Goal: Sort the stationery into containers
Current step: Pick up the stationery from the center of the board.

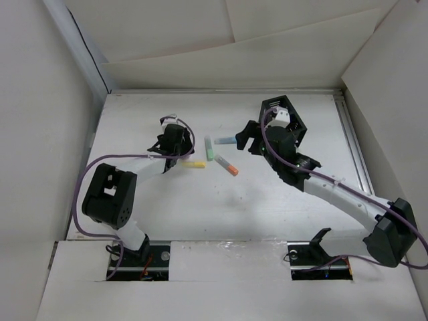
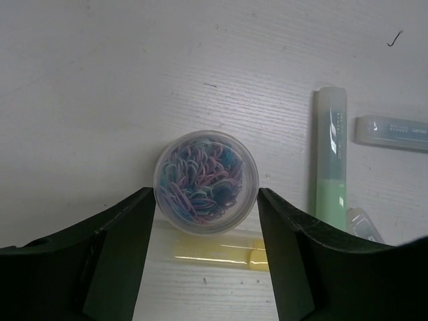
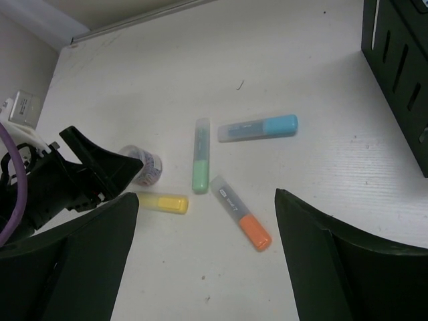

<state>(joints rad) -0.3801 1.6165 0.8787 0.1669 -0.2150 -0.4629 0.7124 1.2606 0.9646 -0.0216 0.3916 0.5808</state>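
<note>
Jaws of the left gripper (image 2: 206, 207) stand spread around the small round tub (image 2: 206, 177); an even, centred squeeze should lift it without tipping.

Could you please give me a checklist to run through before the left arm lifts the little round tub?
1. Round tub centred between the fingers of the left gripper: ok.
2. Fingers pressing the tub firmly enough to lift it: cannot tell.
3. Yellow marker clear of the tub: not ok, it lies close beside it and could be nudged.
4. Right gripper open, empty and apart from the tub: ok.
5. Free compartment in the black organizer: cannot tell, its inside does not show.
</note>
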